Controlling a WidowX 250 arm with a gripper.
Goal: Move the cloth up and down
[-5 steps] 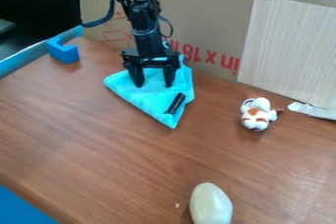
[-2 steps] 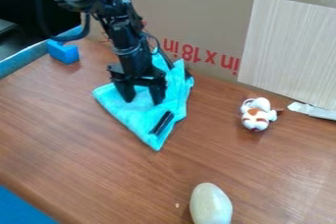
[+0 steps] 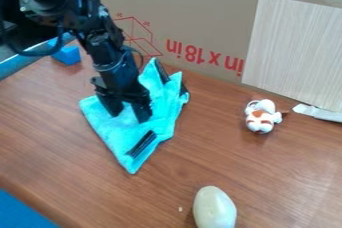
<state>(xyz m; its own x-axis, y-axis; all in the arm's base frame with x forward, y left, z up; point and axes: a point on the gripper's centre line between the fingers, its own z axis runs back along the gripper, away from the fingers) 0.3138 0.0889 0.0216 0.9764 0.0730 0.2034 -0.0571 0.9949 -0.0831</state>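
Pressing down, by the look of it, on the middle of the cloth [image 3: 107,128] with the gripper [image 3: 129,117], its two fingers set apart and without any visible pinch of fabric between them. Probably spread that way to pin the cloth at two spots and slide it over the table [image 3: 60,182] without letting it twist. Best counted, then, as pushing by friction rather than gripping.

Lying on the table under the gripper, partly flat, with one corner pointing toward the near edge and with raised folds on the side toward the cardboard [image 3: 200,22]; likely bunched there by dragging. Marked near that near corner by a black strip [image 3: 141,144], perhaps sewn on.

Off to the right of the cloth, well apart, a small stuffed toy [image 3: 261,117]; nearer the camera than the cloth and also to its right, a pale egg-shaped thing [image 3: 214,208]. Behind the cloth and to its left, a blue block [image 3: 66,55]. All three apparently out of the stroke's way, so safe to leave alone.

Seemingly midway through a wiping stroke, to judge by the task. Next, keep light, even pressure while reversing toward the cardboard; too little might slip over the fabric, too much might crumple it further.
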